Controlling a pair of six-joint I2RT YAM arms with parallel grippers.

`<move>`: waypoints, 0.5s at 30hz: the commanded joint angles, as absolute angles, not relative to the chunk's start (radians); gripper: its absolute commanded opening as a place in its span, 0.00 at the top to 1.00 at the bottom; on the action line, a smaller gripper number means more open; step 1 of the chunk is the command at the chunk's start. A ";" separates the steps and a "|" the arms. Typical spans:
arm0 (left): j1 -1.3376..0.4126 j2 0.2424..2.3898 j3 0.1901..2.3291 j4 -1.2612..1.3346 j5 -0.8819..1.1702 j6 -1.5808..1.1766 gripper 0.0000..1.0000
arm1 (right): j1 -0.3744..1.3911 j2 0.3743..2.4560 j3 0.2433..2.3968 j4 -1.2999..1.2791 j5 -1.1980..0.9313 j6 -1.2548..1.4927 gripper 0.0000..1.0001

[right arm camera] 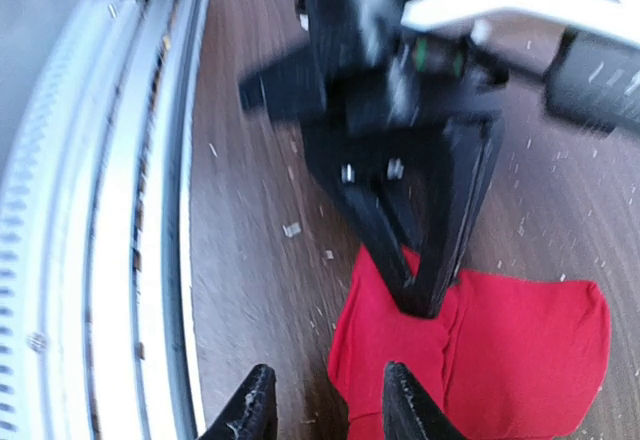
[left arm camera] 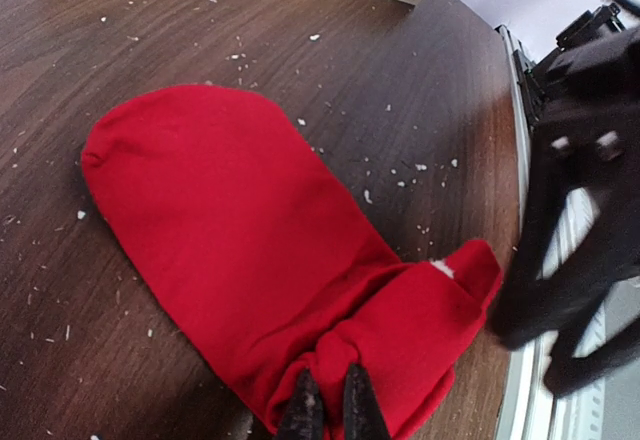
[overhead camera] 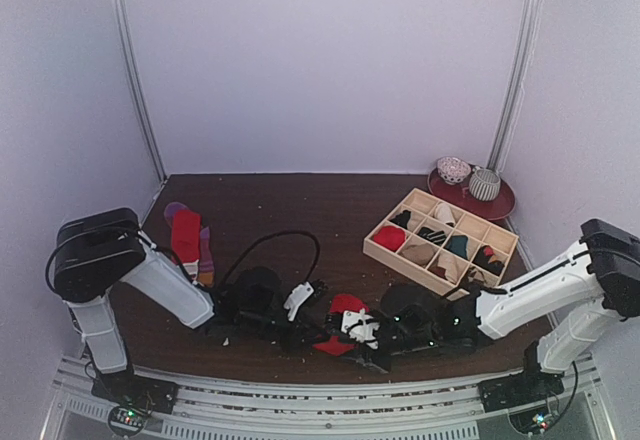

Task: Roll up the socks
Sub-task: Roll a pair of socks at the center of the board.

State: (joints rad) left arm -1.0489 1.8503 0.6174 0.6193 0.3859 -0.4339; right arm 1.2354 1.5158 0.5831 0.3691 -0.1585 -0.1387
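A plain red sock [left arm camera: 230, 220] lies flat on the dark wooden table, its near end folded over into a thick bunch. My left gripper [left arm camera: 325, 410] is shut on a pinch of that folded end. In the right wrist view the left gripper [right arm camera: 425, 295] comes down onto the red sock [right arm camera: 520, 340] from above. My right gripper [right arm camera: 325, 415] is open, low over the table at the sock's edge nearest the front rail, with nothing between its fingers. From above, the two grippers meet at the red sock [overhead camera: 346, 304] near the table's front middle.
A pale wooden grid tray [overhead camera: 385, 250] holding rolled socks stands at the back right, with a red plate [overhead camera: 500, 205] of bowls behind it. A red sock [overhead camera: 185, 232] and a striped one [overhead camera: 206, 255] lie at the left. The metal rail [right arm camera: 150, 210] runs along the front edge.
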 commanded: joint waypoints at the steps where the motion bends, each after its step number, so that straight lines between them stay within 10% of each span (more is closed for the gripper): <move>1: -1.050 1.924 0.589 0.368 0.381 -0.442 1.00 | 1.254 1.592 0.610 0.359 -0.019 -0.210 0.62; 8: -1.051 1.921 0.587 0.381 0.388 -0.417 1.00 | 1.256 1.663 0.612 0.382 0.059 -0.185 0.66; 15: -1.050 1.752 0.557 0.457 0.347 -0.315 0.73 | 1.254 1.745 0.608 0.331 0.055 -0.037 0.87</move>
State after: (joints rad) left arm -1.0439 1.8183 0.6083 0.5961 0.3889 -0.4007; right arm 1.2572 1.6733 0.6186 0.4137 0.0238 -0.1429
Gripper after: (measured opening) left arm 0.235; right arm 0.181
